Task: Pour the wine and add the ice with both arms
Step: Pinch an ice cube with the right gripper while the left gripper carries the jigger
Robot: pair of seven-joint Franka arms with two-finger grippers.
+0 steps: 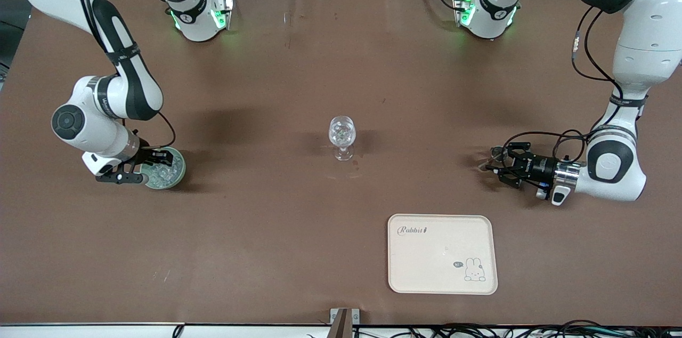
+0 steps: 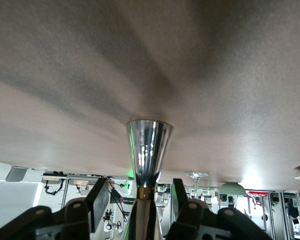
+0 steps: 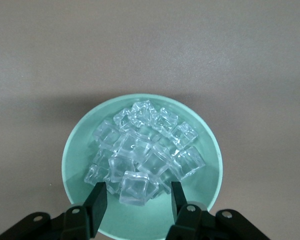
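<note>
Right wrist view: my right jaws (image 3: 135, 197) hang above the pale green bowl (image 3: 80, 145), parted, not yet down around a clear chunk of the ice (image 3: 142, 157). The bowl sits at the right arm's end of the table (image 1: 266, 87). My left jaws (image 2: 137, 202), at the left arm's end, stand parted around a shiny metal cone (image 2: 149, 150) without pinching it. The stemmed glass (image 1: 341, 136) stands mid-table, the cream tray (image 1: 442, 254) nearer the front camera.
</note>
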